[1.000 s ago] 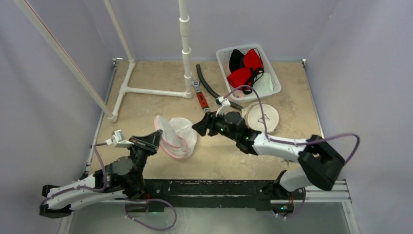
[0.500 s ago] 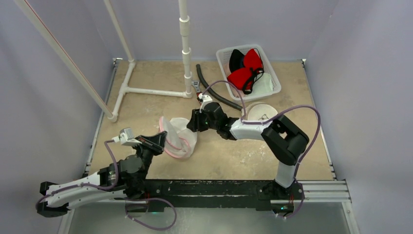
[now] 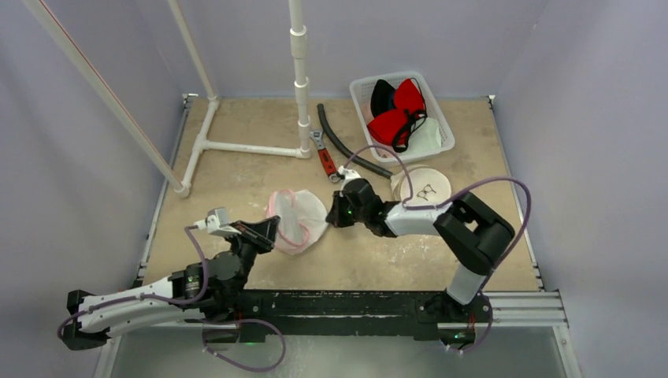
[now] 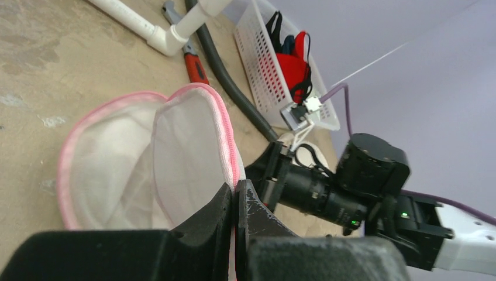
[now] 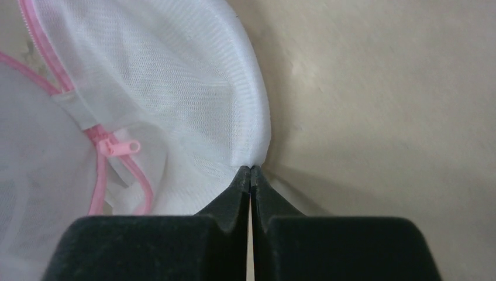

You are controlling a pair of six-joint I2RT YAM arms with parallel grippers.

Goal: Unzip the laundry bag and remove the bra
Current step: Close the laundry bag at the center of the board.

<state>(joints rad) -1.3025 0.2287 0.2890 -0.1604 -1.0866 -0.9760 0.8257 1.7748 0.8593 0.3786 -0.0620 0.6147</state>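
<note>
Pale lilac walls (image 3: 583,118), scuffed tan tabletop (image 3: 252,169), white pipe frame (image 3: 301,79), black rail (image 3: 339,303) along near edge

top external: fixed, high behind the robot, looks down on the whole table (image 3: 236,157); far.
left wrist: low, close, faces across the laundry bag (image 4: 146,152) toward the right arm (image 4: 374,170) and basket (image 4: 263,76).
right wrist: closest, faces down onto laundry bag mesh and table.
shared: all three see the laundry bag; top and left wrist share the basket.
</note>
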